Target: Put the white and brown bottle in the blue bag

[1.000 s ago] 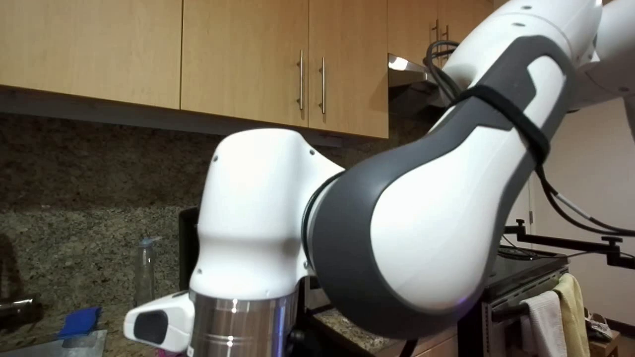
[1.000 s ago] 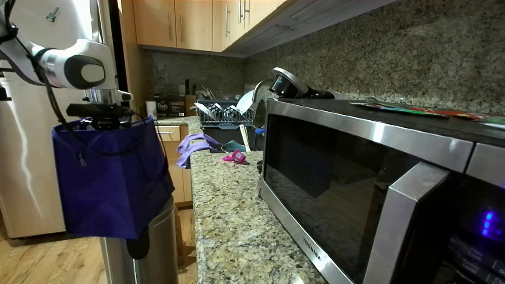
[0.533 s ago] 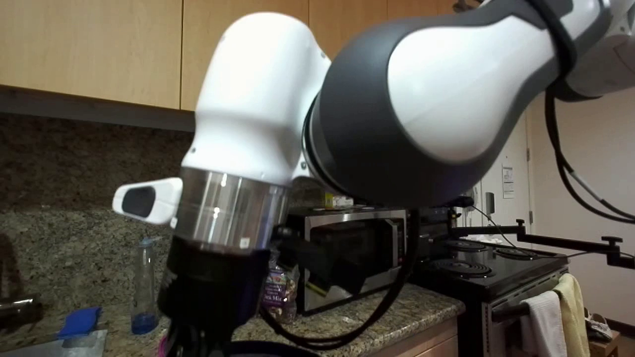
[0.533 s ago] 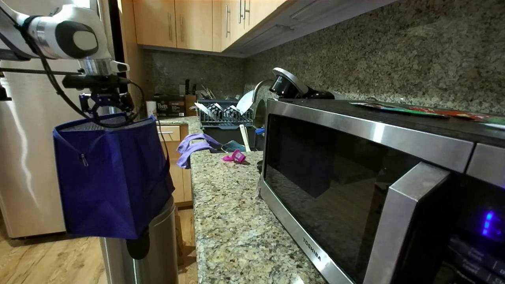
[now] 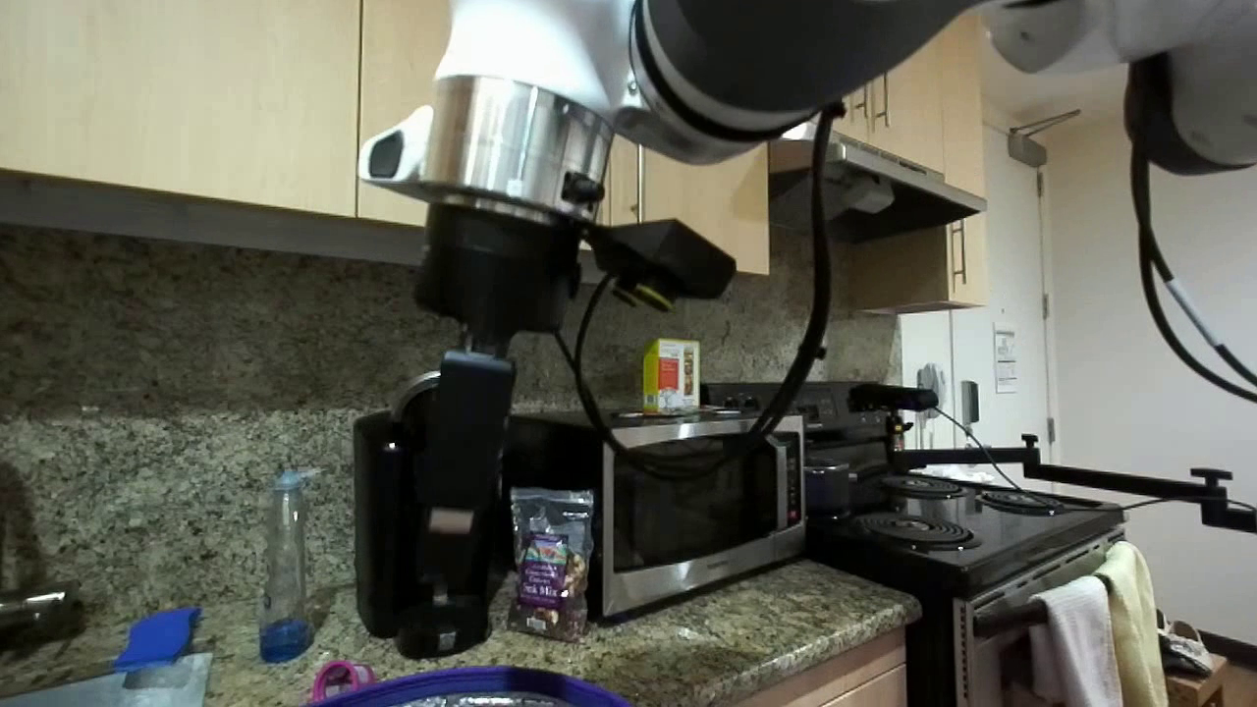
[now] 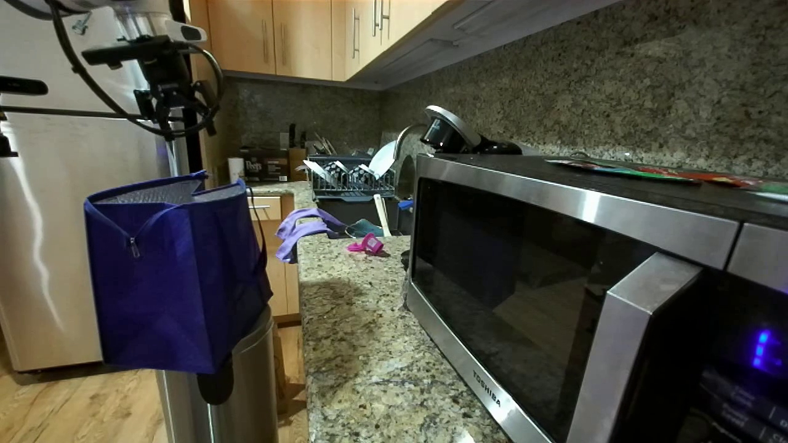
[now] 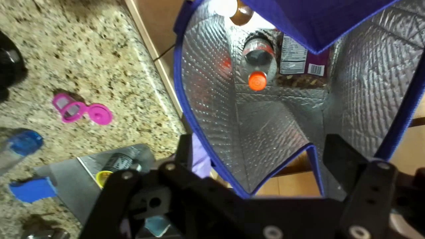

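Observation:
The blue bag (image 6: 154, 283) stands open at the counter's edge, upright, and its rim shows low in an exterior view (image 5: 471, 679). The wrist view looks down into its silver lining past the blue rim (image 7: 179, 83). A white and brown shape (image 7: 241, 15), apparently the bottle, lies inside the bag at the top of the wrist view, partly cut off by the frame and the bag's flap. My gripper (image 7: 259, 149) is open with nothing between its fingers. It hangs above the bag, apart from it, in both exterior views (image 5: 452, 520) (image 6: 184, 126).
A clear orange-capped bottle (image 7: 257, 80) and a snack packet (image 7: 300, 61) lie in the bag. The counter (image 6: 345, 344) holds the microwave (image 6: 554, 289), coffee maker (image 5: 383, 530), another snack packet (image 5: 550, 570), a slim blue-capped bottle (image 5: 285, 579) and a pink item (image 6: 369, 245).
My gripper has risen from inside the bag to well above its rim. The bag stays in place. The arm lifts and uncovers the coffee maker, snack packet and microwave.

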`<state>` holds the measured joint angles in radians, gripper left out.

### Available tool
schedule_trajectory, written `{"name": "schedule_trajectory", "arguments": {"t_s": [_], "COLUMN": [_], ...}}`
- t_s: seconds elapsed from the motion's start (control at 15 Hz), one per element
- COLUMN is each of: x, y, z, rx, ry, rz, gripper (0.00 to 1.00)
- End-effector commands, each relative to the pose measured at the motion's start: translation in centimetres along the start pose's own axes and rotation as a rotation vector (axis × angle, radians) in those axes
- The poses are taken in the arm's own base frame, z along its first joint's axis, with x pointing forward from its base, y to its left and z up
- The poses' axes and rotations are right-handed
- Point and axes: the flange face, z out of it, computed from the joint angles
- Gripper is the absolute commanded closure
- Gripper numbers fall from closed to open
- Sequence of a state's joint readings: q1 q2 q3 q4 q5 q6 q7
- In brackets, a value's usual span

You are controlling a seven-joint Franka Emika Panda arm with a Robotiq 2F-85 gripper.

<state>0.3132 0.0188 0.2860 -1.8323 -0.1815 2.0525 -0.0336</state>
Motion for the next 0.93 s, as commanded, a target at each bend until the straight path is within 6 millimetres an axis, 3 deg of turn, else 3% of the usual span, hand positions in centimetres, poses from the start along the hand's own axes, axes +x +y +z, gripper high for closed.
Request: {"name": "schedule_trajectory", "arguments": {"t_s": [0.0, 0.27, 0.47, 0.67, 0.87], "x": [-1.6, -4.0, -6.6, -8.7, -9.7], "y": [5.2, 12.7, 17.1, 19.2, 19.1], "z": [-3.0, -4.0, -3.7, -2.9, -1.4], "rx": [-0.039, -0.019, -0.005, 0.005, 0.115], "ry": [-0.053, -0.125, -0.172, -0.220, -0.269], "rz": [0.181, 0.385, 0.514, 0.588, 0.595], "gripper": [0.00, 0.00, 0.00, 0.00, 0.00]}}
